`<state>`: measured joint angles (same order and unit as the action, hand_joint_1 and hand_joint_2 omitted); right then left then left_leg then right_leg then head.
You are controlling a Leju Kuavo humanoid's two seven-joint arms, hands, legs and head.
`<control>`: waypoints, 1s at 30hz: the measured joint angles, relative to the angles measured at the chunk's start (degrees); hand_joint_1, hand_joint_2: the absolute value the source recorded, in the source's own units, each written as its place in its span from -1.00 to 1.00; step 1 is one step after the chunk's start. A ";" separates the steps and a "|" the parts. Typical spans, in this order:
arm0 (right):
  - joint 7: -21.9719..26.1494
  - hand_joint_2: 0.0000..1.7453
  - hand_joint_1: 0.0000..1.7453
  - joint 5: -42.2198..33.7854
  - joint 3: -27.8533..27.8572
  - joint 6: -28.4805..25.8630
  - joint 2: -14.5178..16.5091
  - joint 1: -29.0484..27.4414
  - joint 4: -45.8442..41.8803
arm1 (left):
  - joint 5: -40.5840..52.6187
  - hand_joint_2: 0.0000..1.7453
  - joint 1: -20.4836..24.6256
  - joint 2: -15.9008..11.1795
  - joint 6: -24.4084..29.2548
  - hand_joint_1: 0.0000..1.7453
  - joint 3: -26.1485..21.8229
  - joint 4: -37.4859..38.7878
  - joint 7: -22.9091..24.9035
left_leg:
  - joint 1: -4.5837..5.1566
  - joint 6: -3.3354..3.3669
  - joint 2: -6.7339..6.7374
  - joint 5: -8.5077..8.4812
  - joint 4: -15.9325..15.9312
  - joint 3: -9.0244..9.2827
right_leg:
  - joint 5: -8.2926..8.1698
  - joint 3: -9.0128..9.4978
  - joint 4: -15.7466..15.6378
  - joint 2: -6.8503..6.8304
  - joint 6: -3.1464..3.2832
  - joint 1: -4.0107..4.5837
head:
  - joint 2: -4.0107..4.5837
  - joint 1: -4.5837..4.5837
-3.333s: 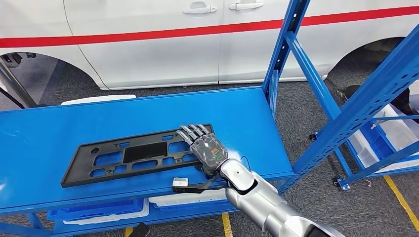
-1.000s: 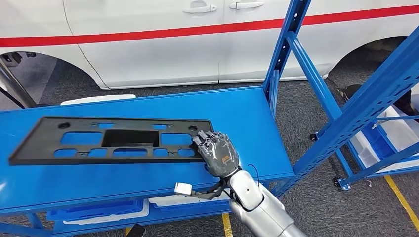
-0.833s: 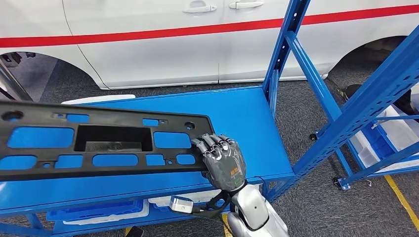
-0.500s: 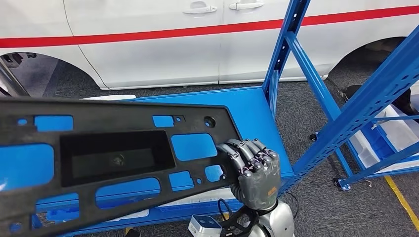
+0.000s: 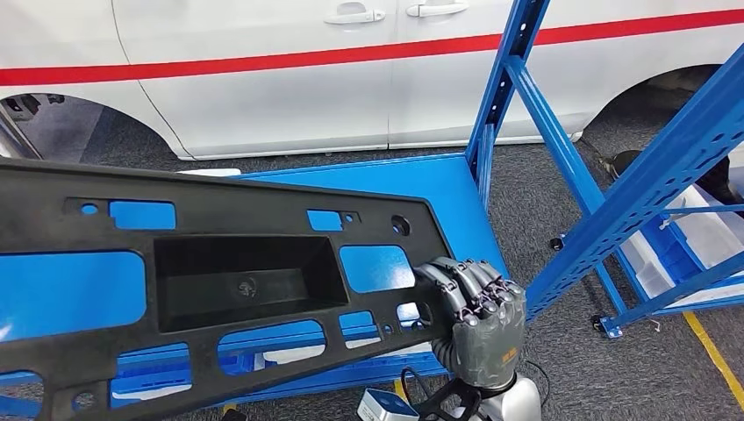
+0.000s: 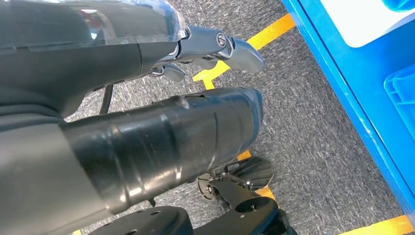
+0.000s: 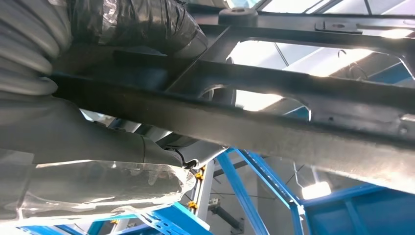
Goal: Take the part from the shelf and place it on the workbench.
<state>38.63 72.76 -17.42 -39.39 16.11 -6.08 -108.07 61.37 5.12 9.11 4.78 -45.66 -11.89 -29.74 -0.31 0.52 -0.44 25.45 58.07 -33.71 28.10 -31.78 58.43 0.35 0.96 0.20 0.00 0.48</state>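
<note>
White vehicle body with a red horizontal stripe (image 5: 263, 79) spans the top of the head view, two door handles at the upper centre. Blue steel shelving rack (image 5: 456, 189) occupies the centre, its flat top deck running from the left edge to mid-frame, its perforated uprights rising at centre right and crossing the right side. Grey carpeted floor (image 5: 570, 351) fills the lower right, with a yellow floor line at the lower right corner.

Long black moulded plastic panel with rectangular cut-outs and a recessed centre pocket (image 5: 219, 281) stretches from the left edge to centre right of the head view, raised above the shelf deck and tilted, blue deck visible through its openings. Right hand (image 5: 478, 320), dark grey, sits at lower centre right with fingers curled over the panel's right end, gripping it; the right wrist view shows the panel (image 7: 274, 117) crossing the frame against that hand.

Left hand (image 6: 161, 122) hangs over the carpet, fingers extended and holding nothing
</note>
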 joint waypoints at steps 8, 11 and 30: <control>0.32 1.00 1.00 -0.49 0.16 0.00 0.04 -0.53 -0.01 | 0.69 1.00 -0.05 0.00 -0.12 -1.00 0.00 0.00 -0.36 | 0.00 0.00 0.01 0.00 0.00 0.00 | 0.00 0.01 0.00 0.00 0.00 0.00 | 0.00 0.00; 0.44 1.00 1.00 -0.47 0.34 0.00 0.09 -0.71 0.01 | 0.87 1.00 -0.06 0.00 -0.08 -1.00 0.00 0.00 -0.37 | 0.00 0.00 0.00 0.00 0.00 0.00 | 0.00 0.01 0.00 0.00 0.00 0.00 | 0.00 0.00; 0.65 1.00 1.00 -0.16 0.73 0.00 0.19 -1.15 1.30 | 0.11 1.00 -0.16 0.00 0.56 -1.00 -0.02 0.00 0.49 | 0.00 0.00 0.00 0.00 0.00 0.00 | 0.00 0.01 0.00 0.00 0.00 0.00 | 0.00 0.00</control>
<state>39.28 72.59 -16.69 -39.39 16.30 -7.23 -106.78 61.48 4.96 9.11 5.33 -45.68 -11.89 -29.26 -0.31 0.52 -0.44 25.45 58.07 -33.71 28.10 -31.77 58.42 0.35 0.96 0.19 0.00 0.48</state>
